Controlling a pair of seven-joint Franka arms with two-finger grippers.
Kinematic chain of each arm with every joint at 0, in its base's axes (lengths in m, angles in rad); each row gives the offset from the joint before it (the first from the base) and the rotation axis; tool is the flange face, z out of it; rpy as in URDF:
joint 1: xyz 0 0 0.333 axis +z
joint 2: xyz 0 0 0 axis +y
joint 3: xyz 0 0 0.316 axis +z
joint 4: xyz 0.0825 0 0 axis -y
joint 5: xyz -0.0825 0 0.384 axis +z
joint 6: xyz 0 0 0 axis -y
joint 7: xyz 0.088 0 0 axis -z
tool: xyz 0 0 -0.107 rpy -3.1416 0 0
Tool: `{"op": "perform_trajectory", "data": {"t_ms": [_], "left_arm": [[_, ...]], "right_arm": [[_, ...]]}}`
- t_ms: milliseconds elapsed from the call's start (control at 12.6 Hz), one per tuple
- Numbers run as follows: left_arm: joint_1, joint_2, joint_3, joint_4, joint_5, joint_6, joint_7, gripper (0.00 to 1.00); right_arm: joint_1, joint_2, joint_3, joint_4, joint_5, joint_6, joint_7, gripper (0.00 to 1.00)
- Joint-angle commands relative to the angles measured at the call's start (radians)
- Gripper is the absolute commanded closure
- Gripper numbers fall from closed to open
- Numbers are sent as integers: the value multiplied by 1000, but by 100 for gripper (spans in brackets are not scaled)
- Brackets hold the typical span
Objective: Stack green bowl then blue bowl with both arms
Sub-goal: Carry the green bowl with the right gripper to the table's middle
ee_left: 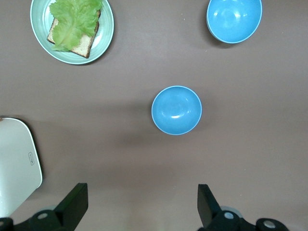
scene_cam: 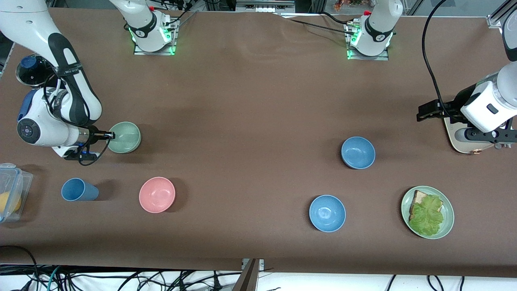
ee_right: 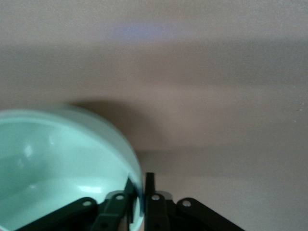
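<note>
Green bowl (scene_cam: pixel 125 137) on brown table (scene_cam: pixel 250 101), rim pinched by right tool (scene_cam: pixel 110 136); left tool (ee_left: pixel 139 204) wide apart, empty.

Pink bowl (scene_cam: pixel 157 195) beside blue cup (scene_cam: pixel 78 190); plate (scene_cam: pixel 427 212) with bread and lettuce; clear box (scene_cam: pixel 11 190) at table edge.

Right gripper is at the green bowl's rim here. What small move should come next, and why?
Probably a short lift. The right gripper looks closed on the rim of the green bowl, one finger inside the wall and one outside, and the bowl looks to be resting on the table. The left gripper waits open above the table.
</note>
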Motion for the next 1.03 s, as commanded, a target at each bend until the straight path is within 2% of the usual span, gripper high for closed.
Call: {"op": "perform_trajectory", "data": {"t_ms": [0,238,397,556,636,795,954], "left_arm": [[-3,16,2,34,7,-18,16,0],[-5,17,0,34,7,-16,16,0],[-8,17,0,34,7,-16,16,0],[-6,27,2,34,7,-16,16,0],[-8,27,2,34,6,-16,14,0],[-3,30,2,34,4,-16,17,0],[0,22,3,35,4,-16,16,0]], "right_arm": [[-14,-35,19,39,13,-84,-16,100],[-12,-77,113,137,25,-312,52,100],[-12,-78,188,197,147,-393,153,100],[24,-68,260,234,183,-365,278,100],[86,-60,275,243,185,-321,407,100],[233,-14,274,266,185,-186,700,100],[342,66,292,301,226,-61,861,100]]}}
